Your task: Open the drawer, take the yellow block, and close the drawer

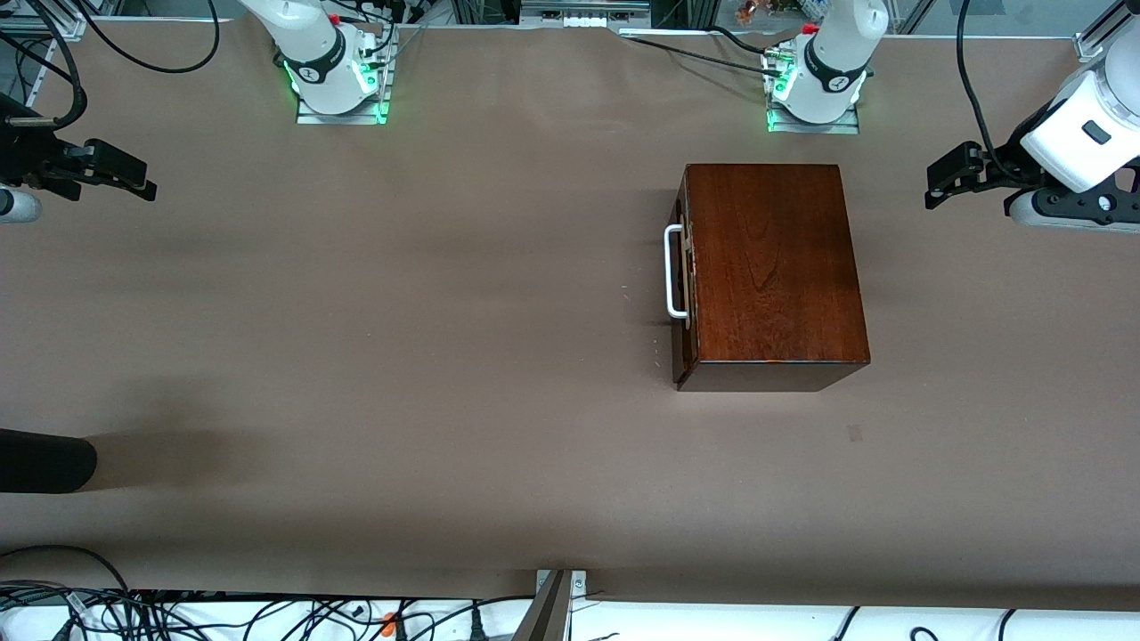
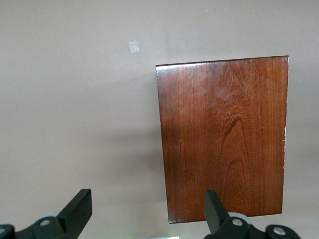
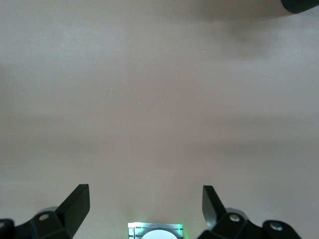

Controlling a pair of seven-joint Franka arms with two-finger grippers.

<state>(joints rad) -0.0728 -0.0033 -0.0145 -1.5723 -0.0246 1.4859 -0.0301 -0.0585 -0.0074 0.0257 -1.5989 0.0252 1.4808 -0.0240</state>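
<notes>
The drawer (image 1: 681,276) is closed, its handle (image 1: 673,271) facing the right arm's end; its inside is hidden. Left gripper (image 2: 144,211) and right gripper (image 3: 144,206) wait spread, empty.

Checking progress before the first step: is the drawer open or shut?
Shut: the drawer front sits flush with the box, white handle close against it.

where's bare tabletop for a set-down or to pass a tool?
Bare brown tabletop runs from the white handle of the glossy dark mahogany box to the right arm's end. Tighter: the strip between box and left arm's base.
</notes>
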